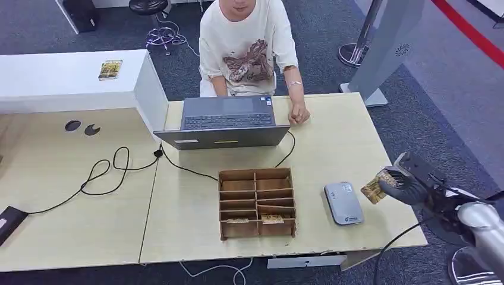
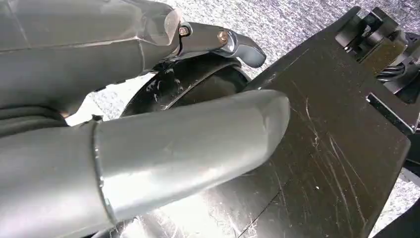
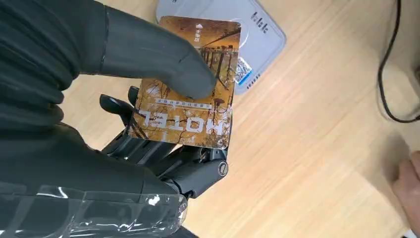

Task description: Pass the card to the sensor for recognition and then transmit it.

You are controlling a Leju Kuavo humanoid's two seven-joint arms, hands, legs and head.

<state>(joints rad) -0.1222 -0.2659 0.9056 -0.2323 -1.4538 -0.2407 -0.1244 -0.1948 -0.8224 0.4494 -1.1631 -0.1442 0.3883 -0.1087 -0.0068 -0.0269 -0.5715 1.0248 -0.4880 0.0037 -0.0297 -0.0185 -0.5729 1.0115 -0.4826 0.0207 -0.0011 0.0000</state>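
Card (image 3: 190, 89), brown and gold with "HOTEL" printed on its face, sits in the right hand (image 1: 404, 184), with the thick thumb (image 3: 153, 54) pressed on the printed side and the darker fingers (image 3: 148, 144) under it. In the head view the card (image 1: 374, 189) is held above the desk (image 1: 333, 142) near its right edge, just to the right of the sensor (image 1: 343, 203), a flat grey-white pad lying on the wood. From the right wrist view the card's far end overlaps the sensor (image 3: 257, 29); I cannot tell whether the two touch.

To the left of the sensor stands a brown wooden organizer (image 1: 257, 203) with several compartments; two of its front slots hold small cards. Behind it is an open laptop (image 1: 226, 122), and a person (image 1: 246, 47) in a light printed shirt sits at the far side with one hand resting on the desk beside it. A black cable (image 1: 107, 172) loops across the left part.

The left hand (image 2: 148, 99) shows in its wrist view with nothing visible in it; whether its fingers are spread or curled I cannot tell.
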